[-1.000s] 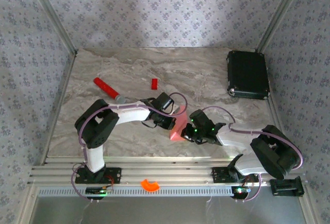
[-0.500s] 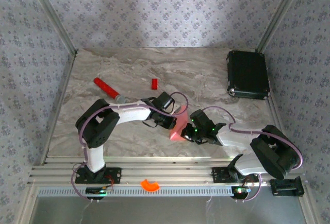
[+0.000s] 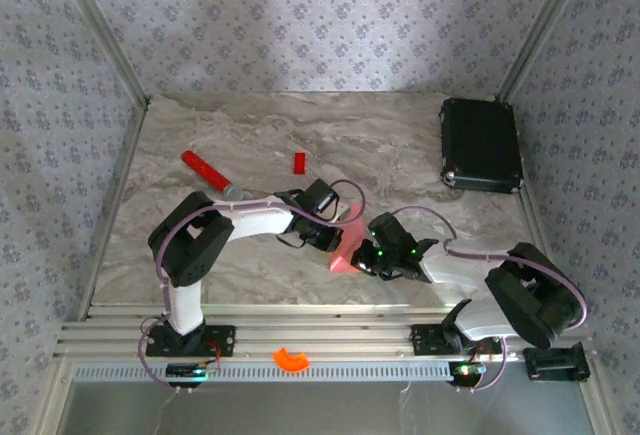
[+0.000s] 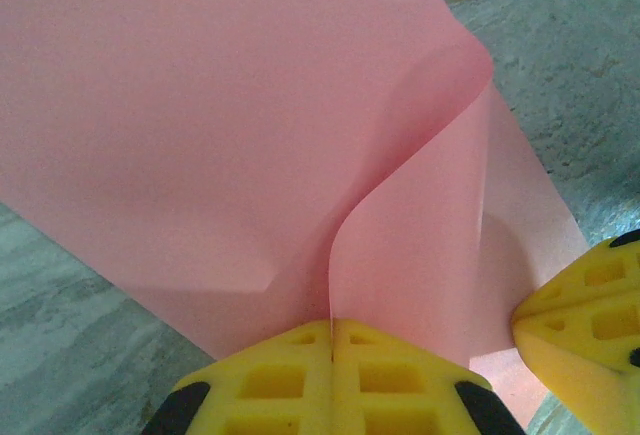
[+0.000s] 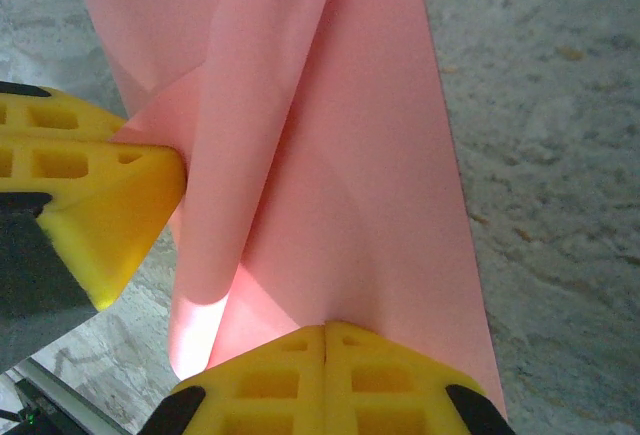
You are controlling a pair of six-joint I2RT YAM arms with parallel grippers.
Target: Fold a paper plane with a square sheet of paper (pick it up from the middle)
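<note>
Salmon-pink and bowed, the square sheet of paper [image 4: 230,125] is being held over the near middle of the marble table [image 3: 200,145]. The left gripper [image 4: 332,330] and right gripper [image 5: 326,333] are each clamping it with jaws fully closed on an edge, likely drawing the halves together for a centre crease. Arms and paper are sitting just as they were a second ago.

On my feed, three walls [image 3: 320,15] papered in pale grey-lilac with a small repeating floral print close in the back and both sides. Slim aluminium posts [image 3: 100,30] run up the two back corners. The tabletop [image 3: 400,145] is a beige slab with marble veining, and a ribbed aluminium rail [image 3: 330,335] lines its near edge. The light is soft and even, with no hard shadows.
</note>
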